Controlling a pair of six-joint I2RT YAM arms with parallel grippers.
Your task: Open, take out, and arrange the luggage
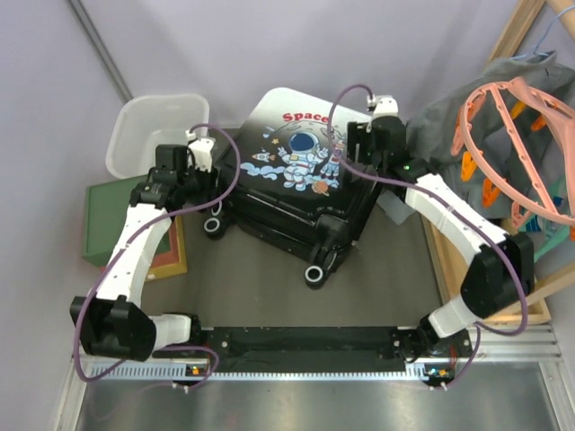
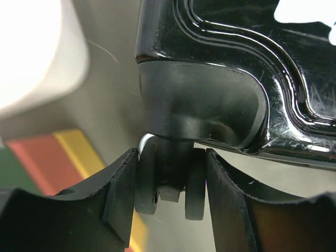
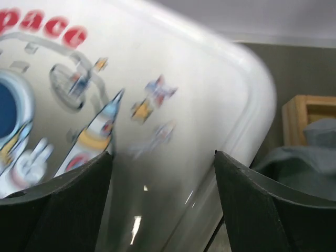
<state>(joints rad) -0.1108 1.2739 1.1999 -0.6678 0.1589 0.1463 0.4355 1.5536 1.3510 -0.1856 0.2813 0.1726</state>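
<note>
The luggage [image 1: 296, 180] lies flat on the table, astronaut print and red "Space" facing up, with its black wheels toward the arms. My left gripper [image 1: 218, 196] is at its left corner. In the left wrist view this gripper [image 2: 170, 195] is shut on a black double wheel [image 2: 170, 178], and both pads [image 2: 123, 194] press the wheel's sides under the glossy black shell [image 2: 236, 63]. My right gripper [image 1: 358, 148] hovers at the luggage's right edge. In the right wrist view it [image 3: 163, 155] stands open over the blurred white shell [image 3: 173, 105], nothing between its fingers.
A white basket [image 1: 157, 130] stands at the back left, with green-topped boxes [image 1: 112, 220] in front of it. Pink hangers [image 1: 512, 135] and grey cloth [image 1: 449, 108] fill a wooden frame [image 1: 530, 27] on the right. Another wheel [image 1: 314, 274] sticks out at the front.
</note>
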